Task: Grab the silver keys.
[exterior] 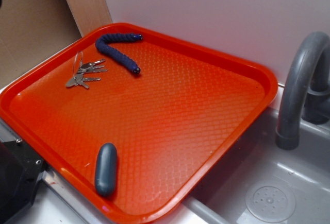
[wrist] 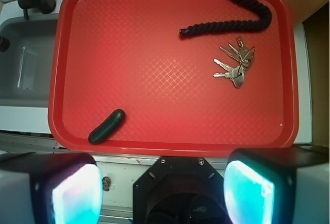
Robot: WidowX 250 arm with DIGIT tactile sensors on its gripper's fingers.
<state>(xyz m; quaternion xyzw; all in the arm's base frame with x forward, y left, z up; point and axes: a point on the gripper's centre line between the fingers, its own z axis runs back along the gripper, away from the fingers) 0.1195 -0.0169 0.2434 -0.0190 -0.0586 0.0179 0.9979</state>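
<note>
The silver keys (exterior: pixel 84 73) lie fanned out from a thin wire ring on the orange-red tray (exterior: pixel 216 121), near its far left corner. In the wrist view the keys (wrist: pixel 236 62) lie at the tray's upper right, just below the dark blue rope. My gripper (wrist: pixel 163 193) is high above the tray's near edge, over the black robot base, far from the keys. Its two fingers (wrist: pixel 77 195) stand wide apart with nothing between them. The gripper does not show in the exterior view.
A dark blue braided rope (exterior: pixel 118 49) curves beside the keys; it also shows in the wrist view (wrist: pixel 232 23). A grey-blue capsule (exterior: pixel 105 169) lies near the tray's front edge. A grey sink with faucet (exterior: pixel 301 90) sits to the right. The black robot base (wrist: pixel 178 188) is below the gripper.
</note>
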